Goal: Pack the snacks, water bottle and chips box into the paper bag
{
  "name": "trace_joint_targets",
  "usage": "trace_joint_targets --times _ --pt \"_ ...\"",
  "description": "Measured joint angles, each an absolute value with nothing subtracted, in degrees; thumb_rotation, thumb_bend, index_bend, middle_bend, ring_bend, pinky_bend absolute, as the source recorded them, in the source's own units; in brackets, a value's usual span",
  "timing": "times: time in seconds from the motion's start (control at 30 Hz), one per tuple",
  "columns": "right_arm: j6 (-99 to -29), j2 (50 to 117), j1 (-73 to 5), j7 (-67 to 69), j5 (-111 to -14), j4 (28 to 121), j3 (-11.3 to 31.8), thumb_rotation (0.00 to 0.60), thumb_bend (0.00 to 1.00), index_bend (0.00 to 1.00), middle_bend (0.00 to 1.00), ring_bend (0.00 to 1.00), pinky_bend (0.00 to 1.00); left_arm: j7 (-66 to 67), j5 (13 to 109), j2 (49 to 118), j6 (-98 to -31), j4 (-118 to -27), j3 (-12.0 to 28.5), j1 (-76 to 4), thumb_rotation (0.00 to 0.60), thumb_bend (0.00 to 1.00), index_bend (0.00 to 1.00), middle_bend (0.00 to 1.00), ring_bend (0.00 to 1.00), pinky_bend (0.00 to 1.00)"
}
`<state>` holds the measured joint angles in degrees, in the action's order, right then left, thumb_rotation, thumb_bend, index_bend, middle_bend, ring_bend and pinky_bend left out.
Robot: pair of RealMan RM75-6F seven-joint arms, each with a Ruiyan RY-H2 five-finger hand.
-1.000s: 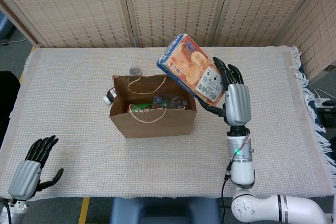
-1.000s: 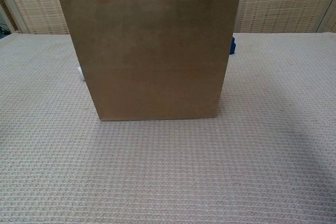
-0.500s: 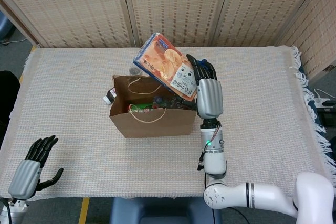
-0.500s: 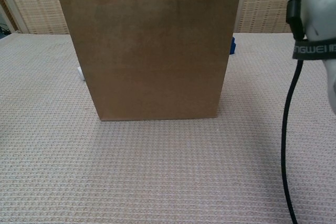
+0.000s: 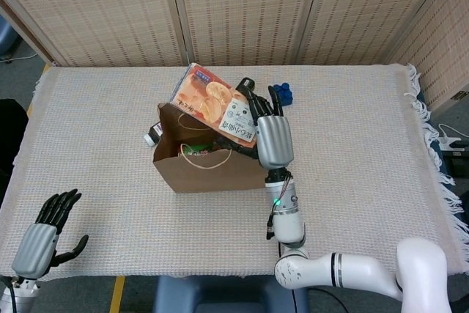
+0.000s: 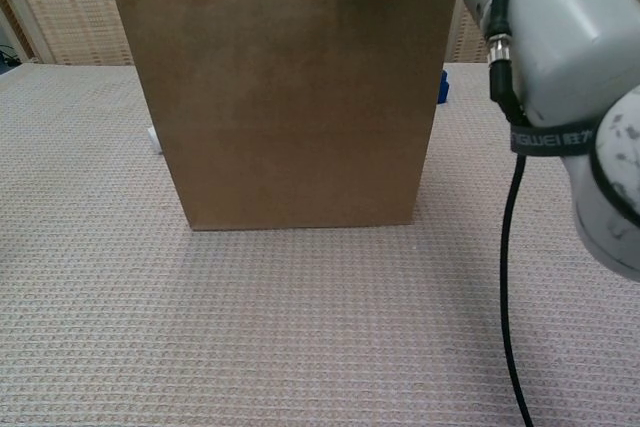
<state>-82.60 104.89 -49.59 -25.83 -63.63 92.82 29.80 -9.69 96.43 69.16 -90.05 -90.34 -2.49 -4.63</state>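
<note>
Overhead, chips box [image 5: 212, 102] gripped in right hand [image 5: 270, 139] — paper bag [image 5: 212, 166] already snack-filled

Staged test room, woven screens [image 5: 242, 9], clothed table [image 5: 366, 166]

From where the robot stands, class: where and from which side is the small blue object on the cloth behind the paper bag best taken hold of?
Grip the small blue object across its lumpy body, coming from above. It lies low on the woven cloth with bare cloth around it. The right hand is nearest but holds the orange chips box over the brown paper bag.
</note>
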Motion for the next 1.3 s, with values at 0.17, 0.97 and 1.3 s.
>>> trace_joint_targets --times 0.17,0.97,1.3 --pt "-81.10 105.02 -49.66 -24.36 -64.39 92.29 28.37 0.600 0.00 0.01 0.45 0.15 0.00 -10.20 96.37 69.06 -90.20 -90.19 -2.37 -4.64 0.600 0.35 0.00 0.00 0.00 0.01" --pt "-83.87 86.74 -37.41 -11.75 -73.29 103.77 27.03 0.600 0.00 0.00 0.43 0.09 0.00 -9.43 95.88 69.25 -89.89 -90.02 -2.23 -4.59 0.600 0.35 0.00 0.00 0.00 0.01" --pt "-87.01 72.01 -22.67 2.40 -86.01 103.93 11.84 0.600 0.00 0.00 0.17 0.00 0.00 -7.37 95.38 70.08 -89.35 -89.81 -2.13 -4.59 0.600 0.35 0.00 0.00 0.00 0.01"
